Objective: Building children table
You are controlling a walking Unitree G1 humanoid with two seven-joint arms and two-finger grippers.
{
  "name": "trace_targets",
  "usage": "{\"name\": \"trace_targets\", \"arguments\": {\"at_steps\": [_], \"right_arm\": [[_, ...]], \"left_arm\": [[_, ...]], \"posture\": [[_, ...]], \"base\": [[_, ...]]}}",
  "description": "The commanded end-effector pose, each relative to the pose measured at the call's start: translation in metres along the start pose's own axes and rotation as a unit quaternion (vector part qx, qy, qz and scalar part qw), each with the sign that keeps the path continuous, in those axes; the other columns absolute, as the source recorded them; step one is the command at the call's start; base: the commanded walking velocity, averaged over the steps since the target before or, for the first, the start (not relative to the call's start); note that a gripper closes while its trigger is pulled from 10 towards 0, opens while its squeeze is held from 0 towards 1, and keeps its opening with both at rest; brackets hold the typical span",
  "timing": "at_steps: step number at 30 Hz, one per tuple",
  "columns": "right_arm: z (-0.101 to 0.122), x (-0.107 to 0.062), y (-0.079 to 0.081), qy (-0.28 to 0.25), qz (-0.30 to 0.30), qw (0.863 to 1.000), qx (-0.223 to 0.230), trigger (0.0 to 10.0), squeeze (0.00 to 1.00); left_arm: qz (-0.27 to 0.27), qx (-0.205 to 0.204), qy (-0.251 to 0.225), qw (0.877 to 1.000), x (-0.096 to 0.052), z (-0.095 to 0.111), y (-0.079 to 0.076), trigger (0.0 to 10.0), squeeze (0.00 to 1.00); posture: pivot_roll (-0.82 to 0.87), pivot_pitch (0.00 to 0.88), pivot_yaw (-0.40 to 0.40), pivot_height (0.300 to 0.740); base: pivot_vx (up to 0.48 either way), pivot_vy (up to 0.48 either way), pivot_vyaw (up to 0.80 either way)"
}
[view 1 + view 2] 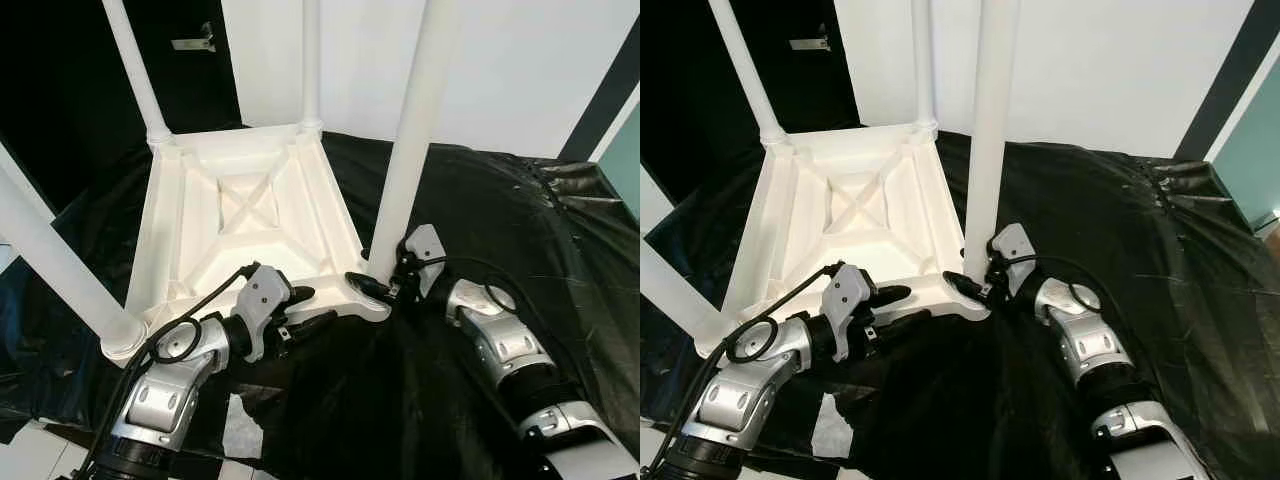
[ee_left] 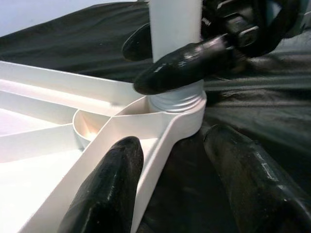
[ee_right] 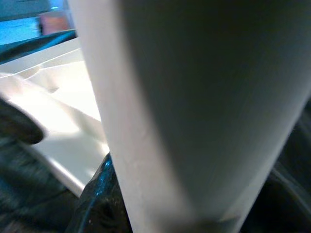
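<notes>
A white children's table point(image 1: 166, 222) lies upside down on a black sheet, with its legs pointing up. My right gripper point(image 1: 384, 286) is shut on the front right leg point(image 1: 410, 150) just above its screw collar point(image 2: 177, 101); one fingertip point(image 2: 184, 65) lies across the leg's front. My left gripper point(image 1: 310, 306) is open and straddles the table's front rim point(image 2: 146, 141) close to that corner, one finger point(image 2: 109, 189) inside the rim and the other finger point(image 2: 250, 179) outside above the sheet. In the right wrist view the leg point(image 3: 194, 107) is very close.
The black sheet point(image 1: 490, 210) covers the raised work surface around the table. The other legs stand at back left point(image 1: 135, 70), back right point(image 1: 311, 60) and front left point(image 1: 50, 262). A white wall point(image 1: 510, 60) is behind, a dark door with a handle point(image 1: 192, 42) at far left.
</notes>
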State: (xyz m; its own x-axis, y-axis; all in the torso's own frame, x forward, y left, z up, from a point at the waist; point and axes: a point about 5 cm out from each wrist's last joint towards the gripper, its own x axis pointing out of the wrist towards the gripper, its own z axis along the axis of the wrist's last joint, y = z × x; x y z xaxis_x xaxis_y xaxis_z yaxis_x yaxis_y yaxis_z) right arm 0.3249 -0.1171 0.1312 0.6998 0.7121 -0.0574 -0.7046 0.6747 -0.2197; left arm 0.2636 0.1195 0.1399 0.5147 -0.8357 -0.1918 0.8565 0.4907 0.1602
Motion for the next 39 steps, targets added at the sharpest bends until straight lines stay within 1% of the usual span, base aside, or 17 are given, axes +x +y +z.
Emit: {"name": "trace_targets", "arguments": {"at_steps": [1,3,5,6,9,11,13,14,17,20,23,31,32,33,34,38,39], "right_arm": [[-0.014,-0.004,0.0,0.038,-0.056,0.998,0.006,10.0,0.0],[-0.015,-0.004,0.001,0.039,-0.068,0.997,0.01,10.0,0.0],[-0.016,-0.002,0.005,0.039,-0.118,0.992,0.026,10.0,0.0],[-0.016,-0.002,0.005,0.039,-0.118,0.992,0.026,10.0,0.0],[-0.016,-0.001,0.011,0.042,-0.188,0.98,0.045,10.0,0.0],[-0.016,0.0,0.014,0.04,-0.201,0.978,0.045,10.0,0.0],[-0.015,0.002,0.021,0.036,-0.243,0.967,0.062,10.0,0.0],[-0.015,0.002,0.021,0.036,-0.243,0.967,0.062,10.0,0.0],[-0.009,0.01,0.033,0.028,-0.295,0.951,0.091,10.0,0.0],[-0.002,0.018,0.04,0.014,-0.284,0.954,0.1,10.0,0.0],[0.0,0.016,0.035,0.008,-0.289,0.951,0.114,10.0,0.0],[0.001,0.016,0.034,0.019,-0.288,0.953,0.094,10.0,0.0],[0.0,0.014,0.035,0.019,-0.282,0.955,0.091,10.0,0.64],[0.0,0.014,0.034,0.02,-0.281,0.955,0.089,10.0,0.64],[-0.001,0.012,0.033,0.02,-0.28,0.956,0.087,10.0,1.0],[-0.003,0.006,0.029,0.022,-0.272,0.958,0.091,10.0,1.0],[-0.004,0.0,0.026,0.015,-0.257,0.961,0.099,10.0,1.0]], "left_arm": [[0.008,0.003,0.0,1.0,0.0,0.0,-0.002,10.0,0.0],[0.006,0.003,0.0,1.0,0.0,0.0,-0.002,10.0,0.0],[0.004,0.003,0.001,1.0,0.0,0.0,-0.002,10.0,0.0],[0.004,0.003,0.001,1.0,0.0,0.0,-0.002,10.0,0.0],[0.001,0.003,0.001,1.0,0.001,0.0,-0.003,10.0,0.0],[0.0,0.003,0.001,1.0,0.002,0.0,-0.003,10.0,0.0],[-0.001,0.003,0.001,1.0,0.002,0.0,-0.002,10.0,0.0],[-0.001,0.003,0.001,1.0,0.002,0.0,-0.002,10.0,0.0],[-0.003,0.007,0.0,1.0,0.004,0.001,-0.002,10.0,0.0],[-0.003,0.008,-0.002,1.0,0.005,0.002,-0.001,10.0,0.0],[-0.004,0.007,-0.001,1.0,0.005,0.001,-0.002,10.0,0.0],[0.002,0.007,-0.004,1.0,0.006,0.003,-0.001,10.0,0.0],[0.002,0.007,-0.004,1.0,0.006,0.003,-0.002,10.0,0.0],[0.001,0.007,-0.005,1.0,0.007,0.003,-0.003,10.0,0.0],[0.001,0.007,-0.005,1.0,0.007,0.003,-0.003,10.0,0.0],[0.002,0.006,-0.005,1.0,0.007,0.003,-0.003,10.0,0.0],[0.003,0.005,-0.006,1.0,0.006,0.003,-0.003,10.0,0.0]], "posture": [[0.06,0.0,-0.043,0.74],[0.06,0.0,-0.042,0.74],[0.05,0.0,-0.037,0.74],[0.05,0.0,-0.037,0.74],[0.05,0.0,-0.035,0.74],[0.05,0.0,-0.036,0.74],[0.05,0.0,-0.036,0.74],[0.05,0.0,-0.036,0.74],[0.05,0.0,-0.043,0.74],[0.05,0.0,-0.043,0.74],[0.05,0.0,-0.045,0.74],[0.06,0.0,-0.056,0.74],[0.06,0.0,-0.06,0.74],[0.06,0.0,-0.06,0.74],[0.06,0.0,-0.063,0.74],[0.06,0.0,-0.066,0.74],[0.06,0.0,-0.064,0.74]], "base": [[0.0,0.0,0.0],[0.0,0.0,0.0],[0.0,0.0,0.0],[0.0,0.0,0.0],[0.0,0.0,0.0],[0.0,0.0,0.0],[0.0,0.0,0.0],[0.0,0.0,0.0],[0.0,0.0,0.0],[0.0,0.0,0.0],[0.0,0.0,0.0],[0.0,0.0,0.0],[0.0,0.0,0.0],[0.0,0.0,0.0],[0.0,0.0,0.0],[0.0,0.0,0.0],[0.0,0.0,0.0]]}}
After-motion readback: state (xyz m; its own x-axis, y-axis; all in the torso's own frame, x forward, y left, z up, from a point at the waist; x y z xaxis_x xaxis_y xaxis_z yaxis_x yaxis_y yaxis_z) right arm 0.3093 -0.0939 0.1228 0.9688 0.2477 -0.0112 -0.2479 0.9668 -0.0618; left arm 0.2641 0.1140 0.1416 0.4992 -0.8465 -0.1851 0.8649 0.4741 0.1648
